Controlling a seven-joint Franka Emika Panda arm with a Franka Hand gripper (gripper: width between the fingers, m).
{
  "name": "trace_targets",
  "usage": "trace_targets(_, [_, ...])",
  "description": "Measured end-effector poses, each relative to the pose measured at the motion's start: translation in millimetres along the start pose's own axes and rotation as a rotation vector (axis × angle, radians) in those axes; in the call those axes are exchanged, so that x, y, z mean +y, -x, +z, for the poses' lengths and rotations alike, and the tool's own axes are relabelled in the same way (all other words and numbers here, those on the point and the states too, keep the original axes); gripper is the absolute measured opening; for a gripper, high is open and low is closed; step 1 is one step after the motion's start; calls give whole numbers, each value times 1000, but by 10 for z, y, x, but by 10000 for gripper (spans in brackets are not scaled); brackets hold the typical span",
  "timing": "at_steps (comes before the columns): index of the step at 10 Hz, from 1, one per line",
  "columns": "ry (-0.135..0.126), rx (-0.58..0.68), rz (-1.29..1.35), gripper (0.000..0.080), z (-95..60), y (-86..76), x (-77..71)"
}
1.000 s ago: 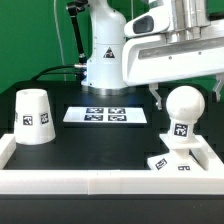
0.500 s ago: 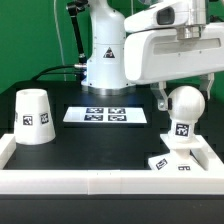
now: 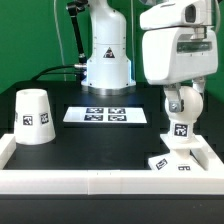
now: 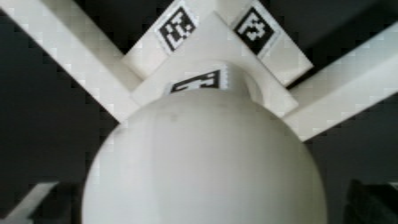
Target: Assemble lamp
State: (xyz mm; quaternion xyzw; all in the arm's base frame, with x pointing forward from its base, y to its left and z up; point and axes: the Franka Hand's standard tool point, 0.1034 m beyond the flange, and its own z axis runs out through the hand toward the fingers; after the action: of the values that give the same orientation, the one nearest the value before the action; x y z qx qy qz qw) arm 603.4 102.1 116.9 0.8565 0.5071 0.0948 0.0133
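Observation:
The round bulb (image 3: 187, 99) stands upright on its short tagged stem (image 3: 181, 129) on the flat square base (image 3: 176, 162), at the front of the exterior view's right. My gripper (image 3: 182, 103) is down over the bulb, with one dark finger (image 3: 171, 103) beside it. In the wrist view the bulb (image 4: 199, 160) fills the space between my fingers (image 4: 25, 206), with a thin gap showing, and the gripper (image 4: 199, 208) looks open. The base's tags (image 4: 178, 30) show beyond it. The tapered shade (image 3: 33, 115) stands at the exterior view's left.
The marker board (image 3: 105, 115) lies flat mid-table, in front of the arm's pedestal (image 3: 106, 62). A low white rail (image 3: 90, 184) runs along the front edge and up the right side (image 3: 214, 158), hemming in the base.
The arm's hand has swung from lying sideways above the bulb to pointing straight down, and its fingers still stand beside the bulb. The lamp parts have not moved.

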Motion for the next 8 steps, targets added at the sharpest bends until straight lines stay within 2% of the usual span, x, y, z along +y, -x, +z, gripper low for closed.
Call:
trace_targets(2, [8,-8,-228,698,24,6,55])
trace_targets(5, [22,-36,-445,698,36,1,63])
trace_targets(8, [15,-41,-457,698,61,23,56])
